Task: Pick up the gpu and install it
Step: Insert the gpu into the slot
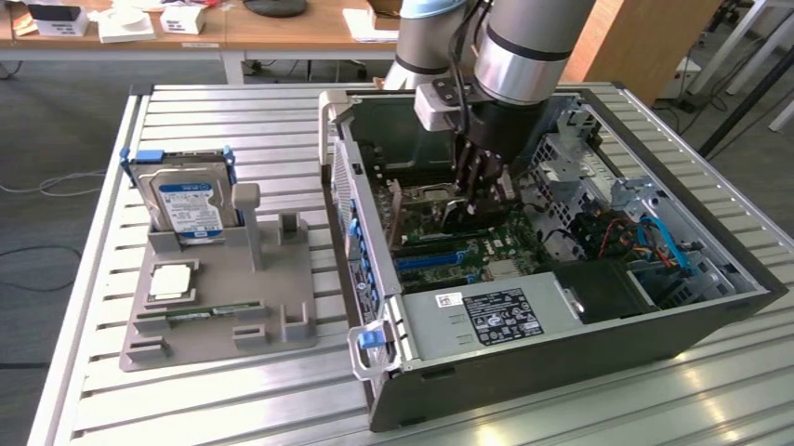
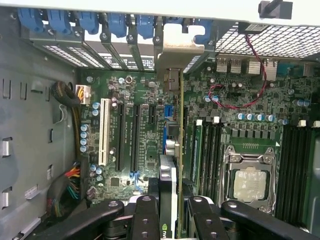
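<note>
The gpu (image 2: 170, 175) stands edge-on over the motherboard (image 2: 125, 90), clamped between the black fingers of the gripper (image 2: 172, 212). In the exterior view the arm (image 1: 527, 46) reaches down at upper centre into the open computer case (image 1: 559, 362). The hard drive (image 1: 186, 200) stands at the left.

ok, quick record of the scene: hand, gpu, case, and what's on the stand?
hand: inside the open computer case, closed on the gpu
gpu: held on edge over the motherboard, metal bracket toward the slot wall; seated or not, cannot tell
stand: grey, on the table, to the exterior view's left of the case
on stand: hard drive upright, memory stick standing on its long edge
</note>
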{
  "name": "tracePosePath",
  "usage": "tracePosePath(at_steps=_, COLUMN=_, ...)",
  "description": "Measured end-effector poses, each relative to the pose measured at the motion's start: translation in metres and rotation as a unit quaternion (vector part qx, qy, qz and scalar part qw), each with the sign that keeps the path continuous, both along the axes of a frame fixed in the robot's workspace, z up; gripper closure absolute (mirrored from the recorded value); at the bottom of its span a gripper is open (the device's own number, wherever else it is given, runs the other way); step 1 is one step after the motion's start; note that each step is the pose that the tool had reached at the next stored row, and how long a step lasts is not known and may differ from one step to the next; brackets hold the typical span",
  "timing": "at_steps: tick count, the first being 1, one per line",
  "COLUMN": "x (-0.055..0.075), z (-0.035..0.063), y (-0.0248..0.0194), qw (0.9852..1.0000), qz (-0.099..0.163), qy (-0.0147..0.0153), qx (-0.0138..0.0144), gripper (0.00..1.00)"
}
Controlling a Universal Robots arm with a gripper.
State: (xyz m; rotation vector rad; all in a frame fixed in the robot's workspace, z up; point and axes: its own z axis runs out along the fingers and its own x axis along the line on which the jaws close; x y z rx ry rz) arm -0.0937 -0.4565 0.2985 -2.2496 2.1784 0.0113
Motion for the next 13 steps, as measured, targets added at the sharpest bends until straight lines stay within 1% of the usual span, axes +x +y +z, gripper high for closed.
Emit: tracePosePath(at_steps=13, x=-0.003, z=-0.0120, y=0.0000, qw=0.9999, qz=-0.010, qy=0.0000, qx=-0.0001, gripper=0.73)
